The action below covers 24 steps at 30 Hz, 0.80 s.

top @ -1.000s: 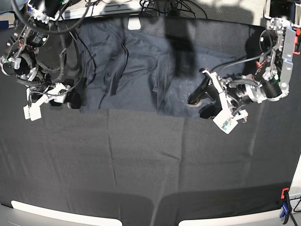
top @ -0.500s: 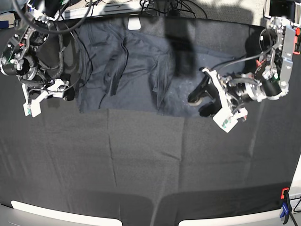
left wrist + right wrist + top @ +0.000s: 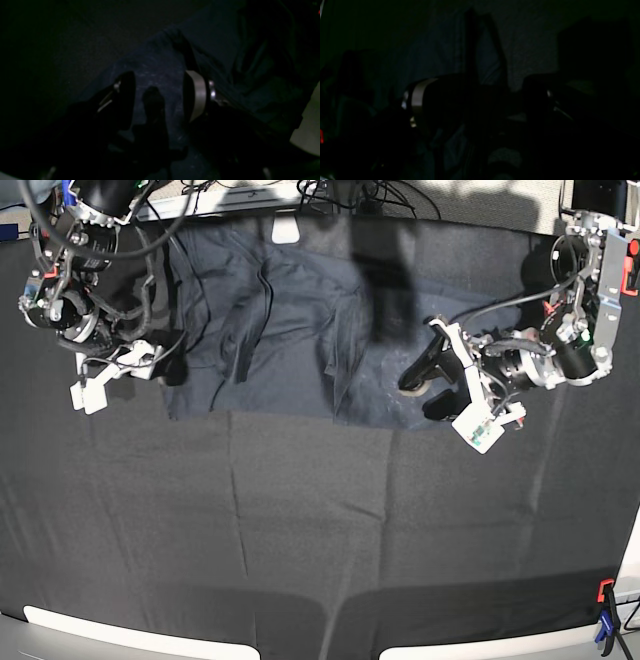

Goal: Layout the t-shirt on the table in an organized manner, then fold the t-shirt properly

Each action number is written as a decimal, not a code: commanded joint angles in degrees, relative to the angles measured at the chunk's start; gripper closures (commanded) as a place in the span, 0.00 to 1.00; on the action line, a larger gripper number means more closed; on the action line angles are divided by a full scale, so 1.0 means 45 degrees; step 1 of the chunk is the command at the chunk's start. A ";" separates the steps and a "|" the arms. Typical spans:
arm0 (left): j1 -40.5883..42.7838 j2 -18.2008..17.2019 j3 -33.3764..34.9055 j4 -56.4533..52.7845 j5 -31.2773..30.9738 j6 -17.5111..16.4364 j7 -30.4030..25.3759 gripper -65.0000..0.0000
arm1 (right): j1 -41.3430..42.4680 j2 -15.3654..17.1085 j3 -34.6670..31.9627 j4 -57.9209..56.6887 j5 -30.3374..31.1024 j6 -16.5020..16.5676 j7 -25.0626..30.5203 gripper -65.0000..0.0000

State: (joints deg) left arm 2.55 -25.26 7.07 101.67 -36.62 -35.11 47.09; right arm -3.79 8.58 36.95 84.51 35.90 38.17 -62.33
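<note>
The shirt lies rumpled at the far side of the table, with the left gripper released over its right edge and the right gripper released at its left edge.

Left pincer is partly open and right pincer gapes wide.

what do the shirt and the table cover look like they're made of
The dark navy short-sleeved t-shirt looks like thin, soft knit fabric, probably cotton or a blend: it lies in loose wrinkles and folds with a faint sheen. The matte black cloth over the table seems a stiffer woven textile: flat, dull, with long straight creases.
</note>
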 commanded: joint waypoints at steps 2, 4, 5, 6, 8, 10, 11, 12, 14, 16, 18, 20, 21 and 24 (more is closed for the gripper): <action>-0.0175 -0.0097 -0.0058 0.0238 -0.0209 -0.0049 -0.0306 0.56 | 0.0170 0.0165 0.0034 -0.0068 0.0155 0.0406 0.0024 0.27; -0.0175 -0.0097 -0.0058 0.0238 -0.0209 -0.0049 -0.0301 0.56 | 0.0165 0.0160 0.0034 -0.0272 0.0724 0.0406 -0.0209 0.27; -0.0175 -0.0097 -0.0058 0.0238 -0.0209 -0.0049 -0.0301 0.56 | 0.0165 0.0131 0.0034 -0.0325 0.1069 0.0406 -0.0384 0.27; -0.0175 -0.0102 -0.0058 0.0238 -0.0209 -0.0049 -0.0301 0.56 | 0.0155 0.0083 0.0029 -0.0335 0.1214 0.0406 -0.0384 0.27; -0.0175 -0.0102 -0.0058 0.0238 -0.0209 -0.0049 -0.0301 0.56 | 0.0165 -0.0087 0.0034 -0.0335 0.1224 0.0406 -0.0384 0.27; -0.0175 -0.0102 -0.0058 0.0238 -0.0209 -0.0049 -0.0301 0.56 | 0.0151 -0.0282 0.0034 -0.0335 0.1311 0.0406 -0.0389 0.27; -0.0175 -0.0097 -0.0058 0.0238 -0.0209 -0.0049 -0.0301 0.56 | 0.0087 -0.0359 0.0029 -0.0335 0.1486 0.0406 -0.0389 0.27; -0.0175 -0.0102 -0.0058 0.0238 -0.0209 -0.0053 -0.0301 0.56 | 0.0034 -0.0427 0.0019 -0.0335 0.1719 0.0406 -0.0389 0.28; -0.0175 -0.0102 -0.0058 0.0238 -0.0209 -0.0053 -0.0301 0.56 | -0.0087 -0.0476 0.0010 -0.0335 0.2225 0.0406 -0.0403 0.28; -0.0175 -0.0102 -0.0058 0.0238 -0.0209 -0.0053 -0.0301 0.56 | -0.0185 -0.0500 -0.0005 -0.0335 0.2433 0.0406 -0.0408 0.28; -0.0175 -0.0102 -0.0058 0.0238 -0.0214 -0.0049 -0.0301 0.56 | -0.0257 -0.0500 -0.0073 -0.0335 0.2458 0.0406 -0.0418 0.28; -0.0175 -0.0102 -0.0058 0.0238 -0.0209 -0.0049 -0.0301 0.56 | -0.0325 -0.0500 -0.0170 -0.0335 0.2482 0.0406 -0.0423 0.28; -0.0175 -0.0102 -0.0058 0.0238 -0.0214 -0.0049 -0.0301 0.56 | -0.0355 -0.0500 -0.0243 -0.0335 0.2599 0.0406 -0.0427 0.28; -0.0175 -0.0102 -0.0058 0.0238 -0.0209 -0.0049 -0.0301 0.56 | -0.0534 -0.0500 -0.0554 -0.0330 0.3259 0.0406 -0.0423 0.28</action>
State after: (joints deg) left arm 2.55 -25.26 7.07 101.67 -36.60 -35.14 47.09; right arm -6.57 5.87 34.44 82.39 49.89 38.50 -63.92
